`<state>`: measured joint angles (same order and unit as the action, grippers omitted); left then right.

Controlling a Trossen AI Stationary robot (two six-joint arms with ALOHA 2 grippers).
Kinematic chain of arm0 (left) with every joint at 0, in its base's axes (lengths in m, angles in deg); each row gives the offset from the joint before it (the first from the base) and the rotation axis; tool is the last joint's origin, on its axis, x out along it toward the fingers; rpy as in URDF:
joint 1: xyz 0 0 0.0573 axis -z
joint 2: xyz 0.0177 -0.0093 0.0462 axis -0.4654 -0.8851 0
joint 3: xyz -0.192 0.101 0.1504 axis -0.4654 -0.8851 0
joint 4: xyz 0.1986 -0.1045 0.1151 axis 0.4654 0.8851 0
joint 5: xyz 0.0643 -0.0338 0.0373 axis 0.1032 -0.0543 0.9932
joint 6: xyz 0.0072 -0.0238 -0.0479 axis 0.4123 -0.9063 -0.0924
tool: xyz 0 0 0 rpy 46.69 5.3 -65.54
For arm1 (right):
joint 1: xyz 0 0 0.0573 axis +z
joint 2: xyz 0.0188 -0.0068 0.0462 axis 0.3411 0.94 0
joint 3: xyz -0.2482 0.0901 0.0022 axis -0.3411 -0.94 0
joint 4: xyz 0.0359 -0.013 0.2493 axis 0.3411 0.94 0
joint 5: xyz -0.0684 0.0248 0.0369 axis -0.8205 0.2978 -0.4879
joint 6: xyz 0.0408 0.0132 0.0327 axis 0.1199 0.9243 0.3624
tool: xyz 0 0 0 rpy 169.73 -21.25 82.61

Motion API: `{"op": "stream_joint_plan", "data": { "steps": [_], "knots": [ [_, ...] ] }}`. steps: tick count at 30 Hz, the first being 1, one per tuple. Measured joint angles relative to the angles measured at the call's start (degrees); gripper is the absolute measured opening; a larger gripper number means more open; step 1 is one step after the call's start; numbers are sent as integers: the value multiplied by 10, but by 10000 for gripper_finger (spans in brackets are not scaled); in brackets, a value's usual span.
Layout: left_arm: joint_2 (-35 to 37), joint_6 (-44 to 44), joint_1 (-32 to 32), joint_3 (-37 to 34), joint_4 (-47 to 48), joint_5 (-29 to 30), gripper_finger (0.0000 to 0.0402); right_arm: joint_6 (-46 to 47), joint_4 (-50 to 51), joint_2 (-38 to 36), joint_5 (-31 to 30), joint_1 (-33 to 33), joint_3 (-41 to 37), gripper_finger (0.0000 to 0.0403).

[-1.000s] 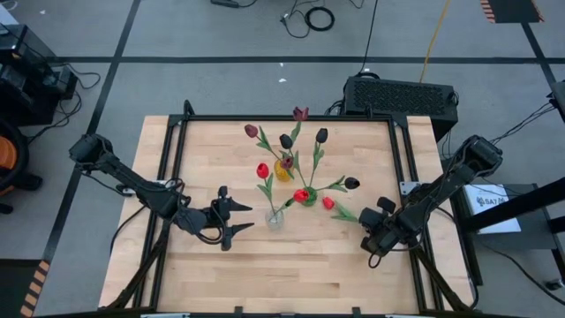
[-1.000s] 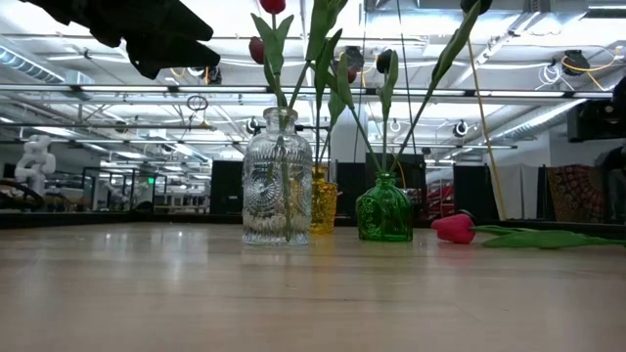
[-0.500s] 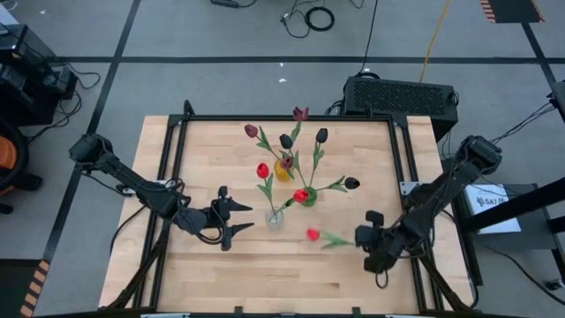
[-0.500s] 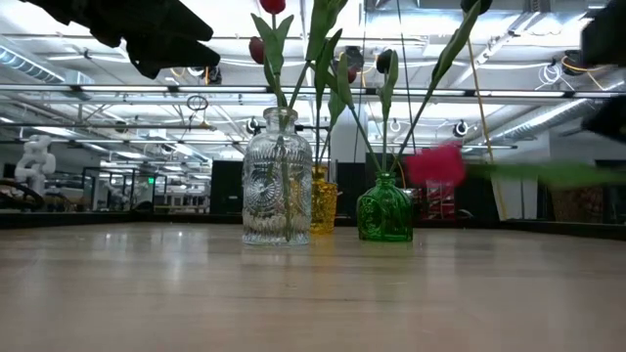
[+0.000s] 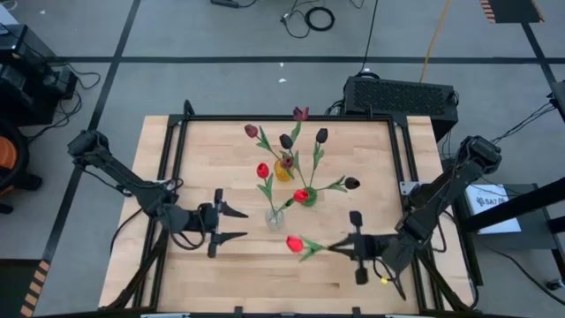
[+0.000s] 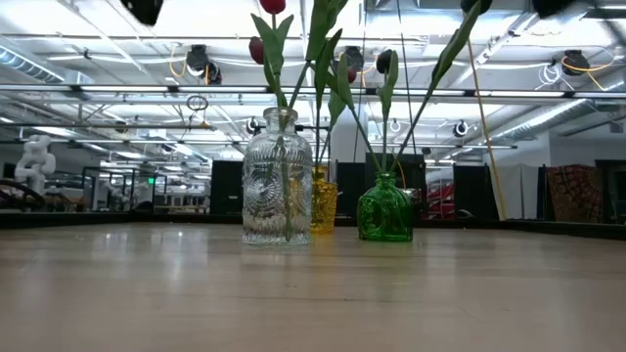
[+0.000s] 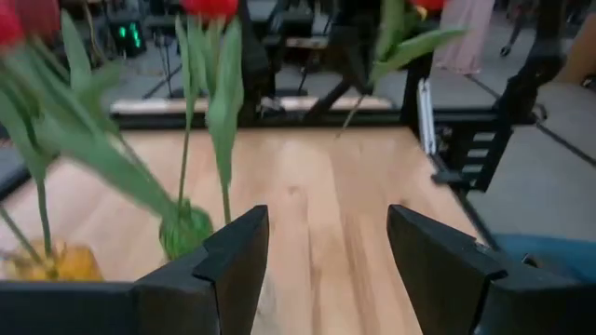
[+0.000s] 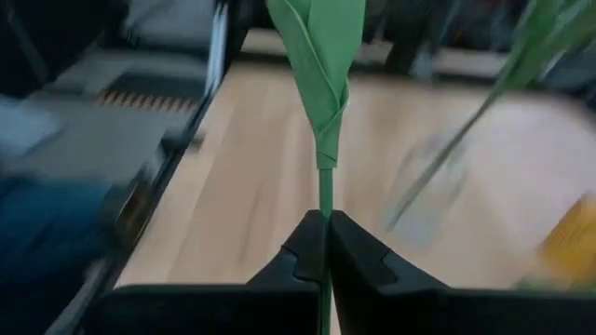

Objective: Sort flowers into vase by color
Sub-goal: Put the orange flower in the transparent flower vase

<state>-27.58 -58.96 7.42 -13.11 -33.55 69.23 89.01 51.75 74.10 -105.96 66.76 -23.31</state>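
table: pale wood, smooth, faint sheen | clear vase: embossed glass, glossy | green vase just beside it: shiny glass | right gripper: matt dark plastic

Left gripper fingers spread wide, nothing between them, bare wooden table visible in the gap. Green vase just ahead of one finger, thin stems rising from it with long blurred green leaves. Yellow vase near it at the frame edge. Red flower heads cut off at the frame edge. Black table frame runs along the far side; dark equipment beyond, too blurred to tell.
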Motion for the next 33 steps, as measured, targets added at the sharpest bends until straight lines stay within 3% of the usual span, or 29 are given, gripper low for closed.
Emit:
{"op": "stream_joint_plan", "data": {
  "steps": [6, 13, 17, 23, 29, 33],
  "knots": [
    [0, 75, 2, 36, -22, 1, 226, -175, -247, 0, -5, -69, 0, 0],
    [-3, 172, -29, 41, -192, 4, 226, -290, -429, -1, 51, -150, 0, 0],
    [-3, 203, -50, 54, -249, -27, 226, -287, -472, 2, 89, -193, 0, 0],
    [-42, 176, -81, 154, -171, -64, 226, -285, -521, 15, 145, -233, 9, 0],
    [-144, 203, -89, 282, -71, -58, 226, -285, -462, 48, 160, -236, 55, 0],
    [-183, 210, -94, 320, -64, -48, 226, -281, -423, 67, 167, -230, 91, 0]
  ]
}}
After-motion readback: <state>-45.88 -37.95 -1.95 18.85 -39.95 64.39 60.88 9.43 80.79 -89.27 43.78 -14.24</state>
